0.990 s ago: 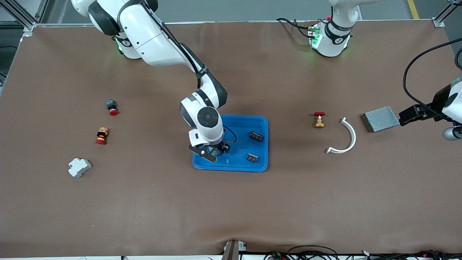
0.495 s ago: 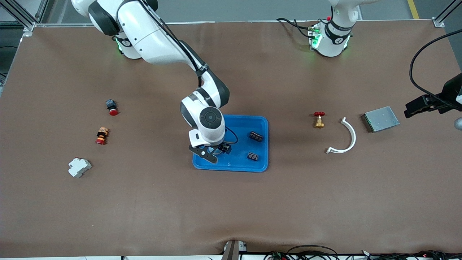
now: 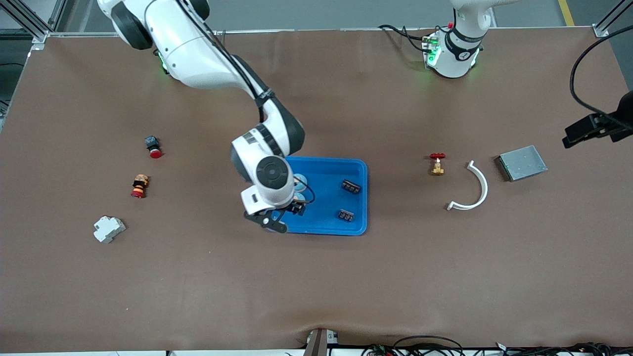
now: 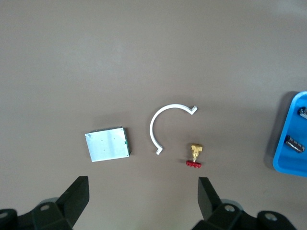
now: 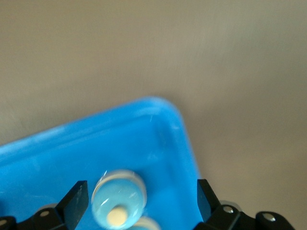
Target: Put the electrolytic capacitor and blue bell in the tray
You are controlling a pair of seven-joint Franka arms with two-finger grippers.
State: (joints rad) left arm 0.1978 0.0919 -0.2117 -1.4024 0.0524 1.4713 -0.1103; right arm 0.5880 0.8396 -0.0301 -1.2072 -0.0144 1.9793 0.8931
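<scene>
Two arms up. I see tray mid-table, two blue bells standing inside at its right-arm end. R gripper over that corner, jaws wide, empty. L gripper over table's left-arm end, wide, empty, waiting. Risk: low exit clips rim, tips a bell out.

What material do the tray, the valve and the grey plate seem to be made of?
Tray: likely plastic, glossy uniform blue with rounded moulded corners.
Valve: probably brass, yellow metallic body; its red handwheel could be painted metal or plastic.
Plate: seemingly matte metal, flat silver-grey surface.
</scene>
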